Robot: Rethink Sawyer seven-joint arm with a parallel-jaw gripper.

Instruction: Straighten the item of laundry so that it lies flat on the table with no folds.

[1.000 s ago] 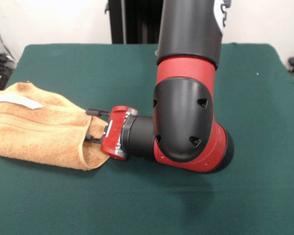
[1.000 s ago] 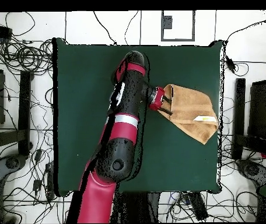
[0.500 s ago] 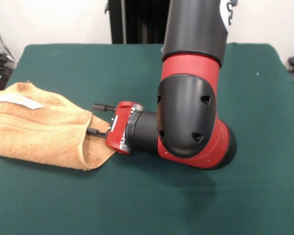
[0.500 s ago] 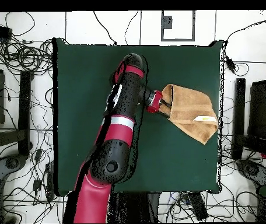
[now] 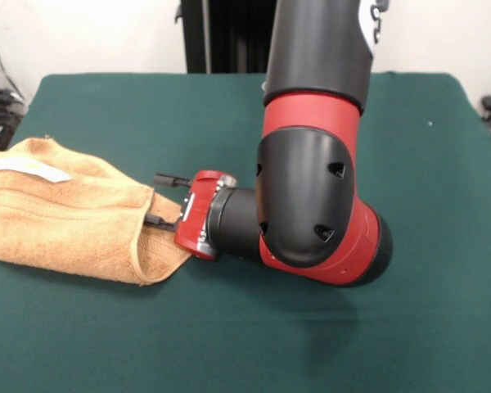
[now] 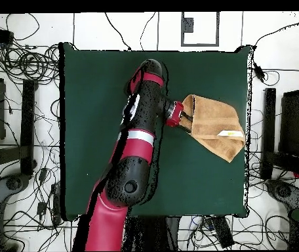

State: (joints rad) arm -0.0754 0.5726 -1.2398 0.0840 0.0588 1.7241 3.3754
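The orange-tan towel lies folded over and bunched at the left side of the green table, its white tag on top near the left edge. My gripper points sideways at the towel's right end, low over the table. It is open: one finger stands above the cloth, the other lies against the lighter hem edge. In the overhead view the towel sits by the table's right edge, with the gripper at its left corner.
My bulky red and black arm hangs over the table's middle and hides part of it. The towel's left end lies close to the table's edge. Cables and stands surround the table on the floor.
The gripper has shifted a little to the right at the towel's end, and the arm's elbow has swayed slightly. The towel has not visibly moved.
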